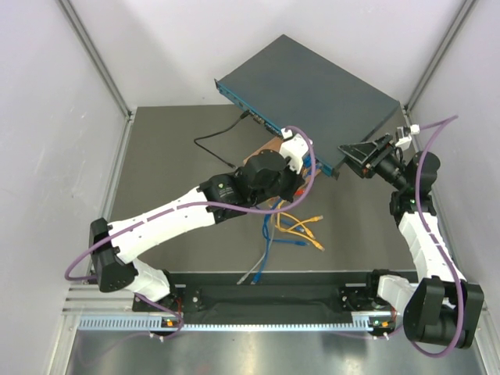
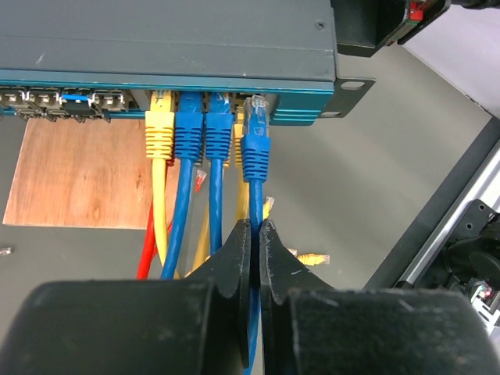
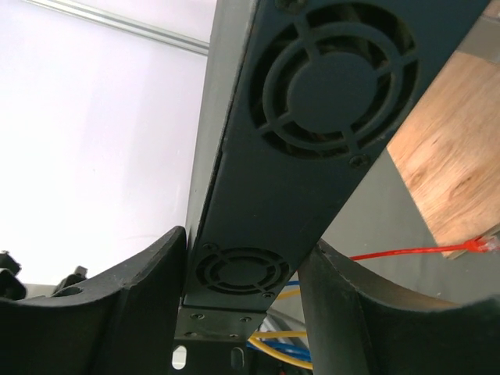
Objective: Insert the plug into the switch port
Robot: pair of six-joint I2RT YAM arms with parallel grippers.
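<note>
The switch [image 1: 312,90] is a dark teal-grey box lying at an angle at the back of the table. In the left wrist view its front face [image 2: 297,105] holds a yellow plug [image 2: 158,131] and two blue plugs [image 2: 203,129]. My left gripper [image 2: 255,234] is shut on a blue cable just below its blue plug [image 2: 255,144]. The plug's clear tip [image 2: 255,105] is at the mouth of a port and sits less deep than its neighbours. My right gripper [image 3: 246,273] clamps the switch's fan-vented side end [image 3: 312,156], one finger [image 3: 141,297] on each face.
A brown wooden board [image 2: 78,172] lies under the switch's front. Loose yellow and blue cables [image 1: 301,230] lie on the table between the arms, and a red cable [image 3: 422,251] runs by the board. A black cable [image 1: 219,141] leads to the switch. White walls close both sides.
</note>
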